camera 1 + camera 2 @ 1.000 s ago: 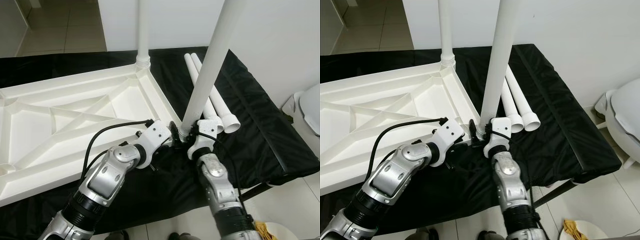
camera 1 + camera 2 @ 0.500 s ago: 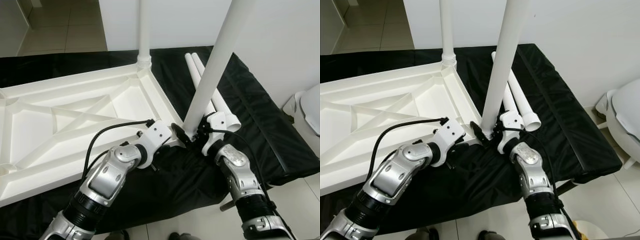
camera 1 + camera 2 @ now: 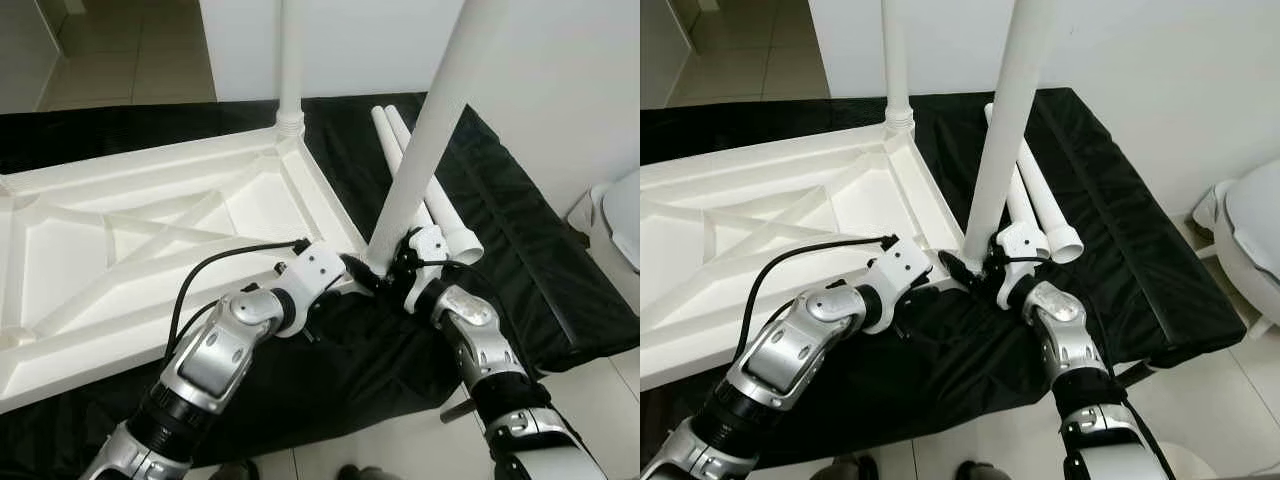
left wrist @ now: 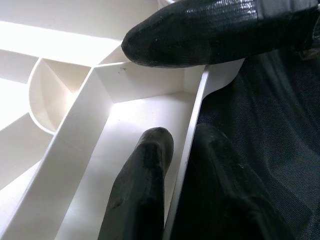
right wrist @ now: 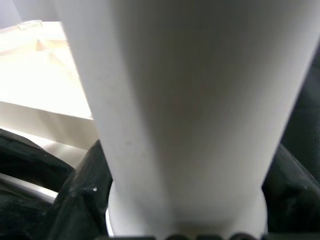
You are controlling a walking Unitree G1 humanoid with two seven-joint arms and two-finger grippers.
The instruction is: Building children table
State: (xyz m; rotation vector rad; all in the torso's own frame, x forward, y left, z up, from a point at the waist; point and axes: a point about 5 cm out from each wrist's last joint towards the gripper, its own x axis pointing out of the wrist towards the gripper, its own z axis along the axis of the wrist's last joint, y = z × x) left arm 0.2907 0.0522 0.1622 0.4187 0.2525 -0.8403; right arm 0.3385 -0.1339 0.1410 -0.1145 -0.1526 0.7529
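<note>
- At 6 o'clock on the black-covered bench (image 3: 520, 250), both arms met at the near corner of the upturned white tabletop (image 3: 150, 250), and that corner was where the action was.
- Left gripper (image 3: 352, 272) clamped the tabletop's edge rib, 1 finger (image 4: 140, 200) inside the tray-like underside and the other outside on the black cloth, pressed together on the rim. My read: it was pinning the panel so the corner could not slide while the leg went in.
- Right gripper (image 3: 992, 272) pinched the foot of the long white table leg (image 3: 430, 140), its black fingers wrapped on either side of the tube just above the collar.
- That leg leaned away toward 1 o'clock instead of standing straight, its base touching the corner socket. It looked part-seated at best, and I judged it needed tipping upright before it would press home.
- Up at 12 o'clock, a fitted leg (image 3: 291, 60) stood upright in the far corner socket, ribbed collar down, so 1 leg seemed done.
- Over at 2 o'clock, 2 spare legs (image 3: 440, 215) lay side by side on the cloth, touching each other, just beyond the right gripper, handy for the next corners.
- Ribbed cells across the tabletop's underside held nothing; the rounded socket (image 4: 52, 97) seen from the left wrist sat open and empty.
- At 3 o'clock, off the bench, a white rounded object (image 3: 1250, 230) sat on the floor; I could not tell what it was.
</note>
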